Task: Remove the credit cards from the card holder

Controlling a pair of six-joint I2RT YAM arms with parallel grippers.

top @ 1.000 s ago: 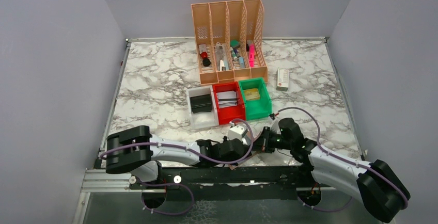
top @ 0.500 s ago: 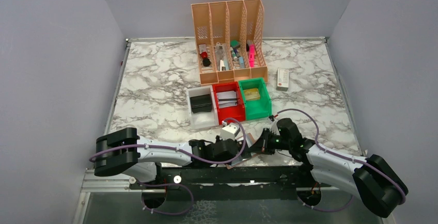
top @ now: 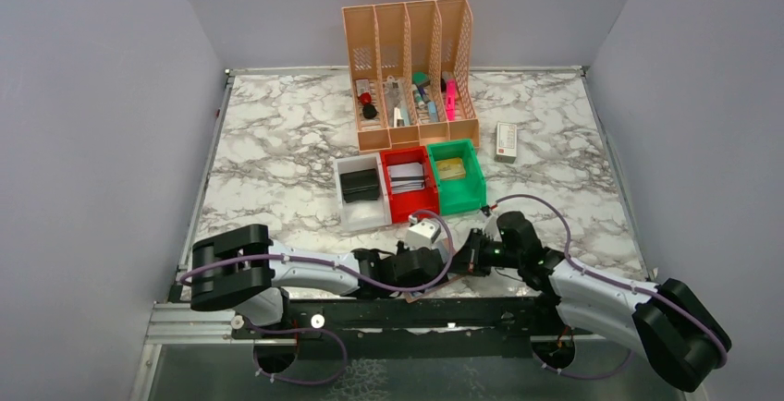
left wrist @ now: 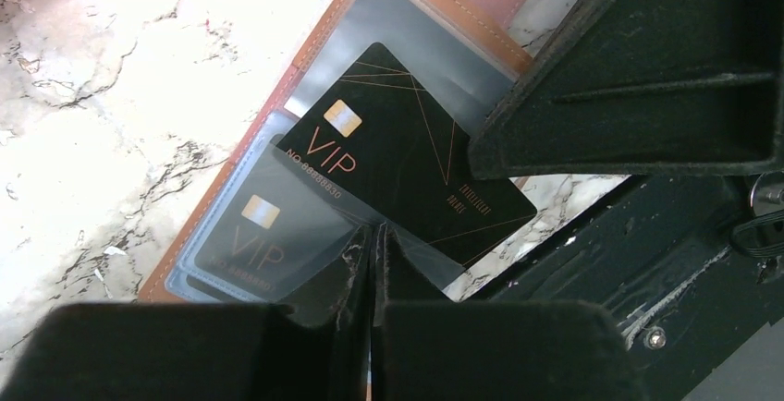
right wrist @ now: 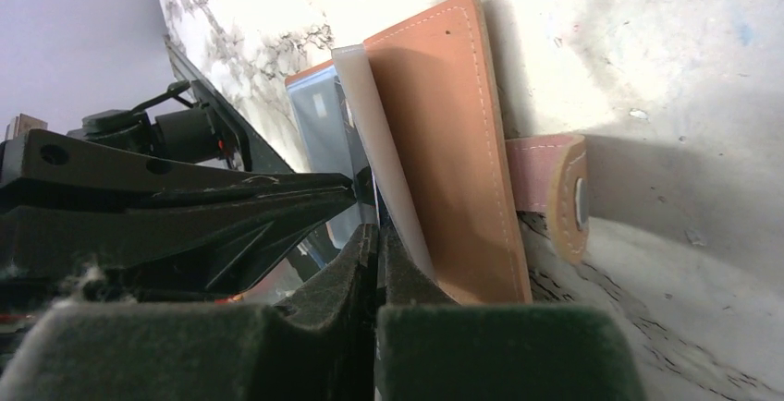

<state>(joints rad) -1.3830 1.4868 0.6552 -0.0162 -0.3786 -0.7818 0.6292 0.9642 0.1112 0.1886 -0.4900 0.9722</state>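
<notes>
Left hand point(left wrist: 373, 258) closed, tips against clear pocket point(left wrist: 296, 221) over glossy black credit card point(left wrist: 402, 156); right hand point(right wrist: 374, 253) closed beside stitched tan card holder point(right wrist: 462, 142).

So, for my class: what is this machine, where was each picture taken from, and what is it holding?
Two robot arms, the left arm and right arm, are bolted at a marble table's near edge. One picture looks down from above; two come from wrist cameras. Further back stand a peach file rack, a white bin, red bin and green bin. Both arms' jaws are shut at a tan card holder, where one black VIP card sticks partly out of a clear pocket. Whether they pinch anything is unclear.
</notes>
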